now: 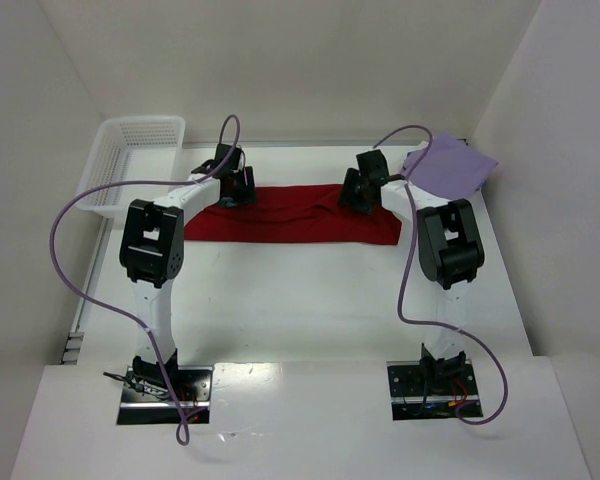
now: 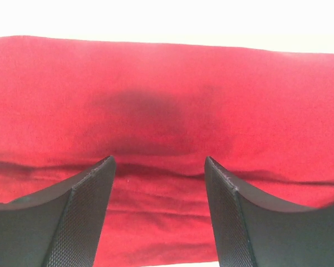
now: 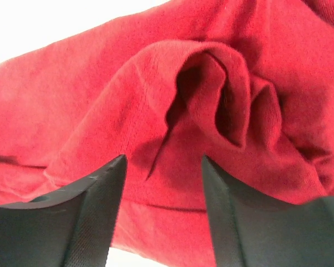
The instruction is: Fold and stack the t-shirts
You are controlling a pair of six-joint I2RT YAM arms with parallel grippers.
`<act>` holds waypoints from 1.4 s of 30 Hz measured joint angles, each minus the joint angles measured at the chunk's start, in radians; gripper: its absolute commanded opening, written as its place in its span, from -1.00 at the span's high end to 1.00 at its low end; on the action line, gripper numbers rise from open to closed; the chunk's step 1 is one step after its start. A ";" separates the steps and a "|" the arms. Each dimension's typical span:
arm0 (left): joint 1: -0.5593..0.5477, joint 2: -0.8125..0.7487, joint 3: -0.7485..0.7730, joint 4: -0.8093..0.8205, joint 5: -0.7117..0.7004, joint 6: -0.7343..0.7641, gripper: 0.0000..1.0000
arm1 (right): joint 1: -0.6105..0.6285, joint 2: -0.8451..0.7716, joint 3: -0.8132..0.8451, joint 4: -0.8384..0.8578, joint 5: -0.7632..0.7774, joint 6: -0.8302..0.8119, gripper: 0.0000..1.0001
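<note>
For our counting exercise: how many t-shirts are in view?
2. A red shirt lies folded into a long strip in the middle; a lavender shirt sits folded at the far right. Others may be hidden under it.

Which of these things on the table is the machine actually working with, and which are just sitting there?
Part of the job: dark red t-shirt, folded into a long strip; lavender t-shirt, folded, far right; left gripper and right gripper, both open above the red one.
Just lying about: white mesh basket, far left.
</note>
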 measured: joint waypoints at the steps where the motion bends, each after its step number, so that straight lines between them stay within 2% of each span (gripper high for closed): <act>1: 0.000 0.005 0.003 0.003 0.000 0.000 -0.47 | 0.000 0.008 0.006 0.000 0.000 0.000 -0.21; 3: 0.001 0.014 0.011 0.004 -0.001 0.000 -0.47 | 0.000 0.025 0.024 0.001 0.000 0.000 -0.21; 6: 0.001 0.021 0.018 0.005 -0.001 0.002 -0.47 | 0.000 0.049 0.049 0.000 0.000 0.000 -0.10; 10: 0.001 0.014 0.015 0.005 -0.002 0.002 -0.47 | 0.000 0.068 0.066 0.000 -0.002 0.000 0.24; 11: 0.001 0.006 0.009 0.007 -0.001 0.002 -0.47 | 0.000 0.073 0.072 0.000 -0.003 0.001 0.44; 14: 0.001 -0.035 -0.021 0.005 0.009 0.003 -0.47 | 0.000 0.088 0.092 0.000 -0.012 0.005 0.72; 19: 0.001 -0.130 -0.091 0.012 0.066 0.014 -0.47 | 0.000 0.097 0.134 -0.003 -0.019 0.015 0.84; 29: -0.026 -0.187 -0.214 0.019 0.147 0.029 -0.47 | 0.000 0.169 0.388 -0.007 -0.020 0.014 0.82; 31: -0.031 -0.187 -0.222 0.019 0.160 0.029 -0.47 | 0.000 0.192 0.422 -0.008 -0.023 0.014 0.75; 32: -0.034 -0.187 -0.224 0.020 0.166 0.029 -0.47 | 0.000 0.200 0.434 -0.011 -0.023 0.014 0.60; 38: -0.042 -0.185 -0.224 0.027 0.187 0.029 -0.47 | 0.000 0.224 0.441 -0.054 -0.023 0.010 0.00; 42: -0.044 -0.171 -0.224 0.034 0.193 0.029 -0.47 | 0.000 0.166 0.312 -0.047 -0.015 0.006 -0.18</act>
